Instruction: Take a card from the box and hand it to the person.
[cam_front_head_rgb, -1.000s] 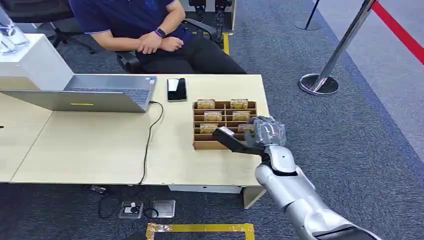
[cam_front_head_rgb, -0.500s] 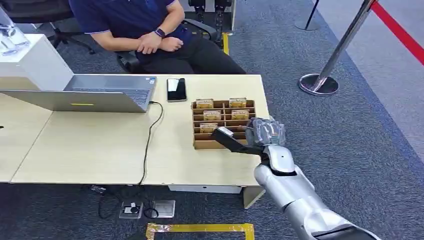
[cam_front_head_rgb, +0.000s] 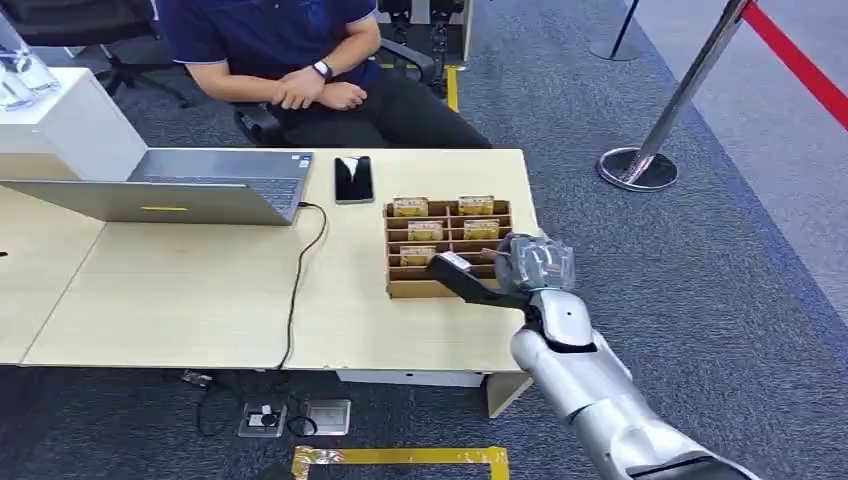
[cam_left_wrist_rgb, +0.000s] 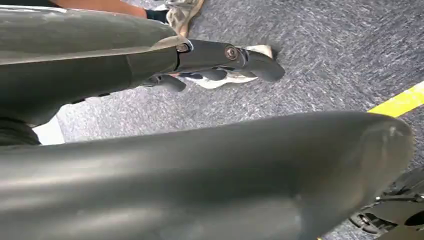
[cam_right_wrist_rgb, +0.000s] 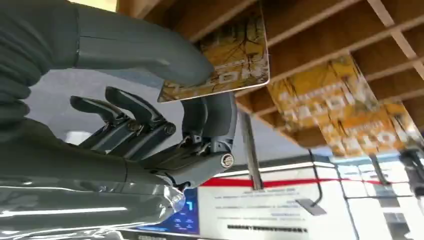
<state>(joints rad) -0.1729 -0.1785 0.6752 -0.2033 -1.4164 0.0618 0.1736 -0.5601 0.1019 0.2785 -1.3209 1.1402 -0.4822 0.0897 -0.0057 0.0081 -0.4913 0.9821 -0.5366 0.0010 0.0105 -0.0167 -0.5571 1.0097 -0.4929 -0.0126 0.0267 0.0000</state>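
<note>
A brown cardboard box (cam_front_head_rgb: 415, 290) with several compartments stands on the table's right end, and several yellow cards (cam_front_head_rgb: 425, 231) stand upright in it. My right hand (cam_front_head_rgb: 537, 262) is at the box's near right corner. In the right wrist view its thumb and a finger pinch a yellow card (cam_right_wrist_rgb: 225, 60) just off the wooden dividers (cam_right_wrist_rgb: 320, 45), with more cards (cam_right_wrist_rgb: 350, 115) in the slots beyond. My left hand (cam_left_wrist_rgb: 220, 55) hangs over the carpet, holding nothing, fingers stretched out. The person (cam_front_head_rgb: 290, 40) sits across the table with hands folded (cam_front_head_rgb: 315, 92).
An open laptop (cam_front_head_rgb: 190, 185) and a black phone (cam_front_head_rgb: 353, 179) lie at the table's far side, and a black cable (cam_front_head_rgb: 298, 275) runs over the front edge. A stanchion base (cam_front_head_rgb: 638, 167) stands on the carpet to the right. A white block (cam_front_head_rgb: 60, 120) sits far left.
My right hand has stayed at the box's near right corner and barely shifted. The person has moved a little in the chair.
</note>
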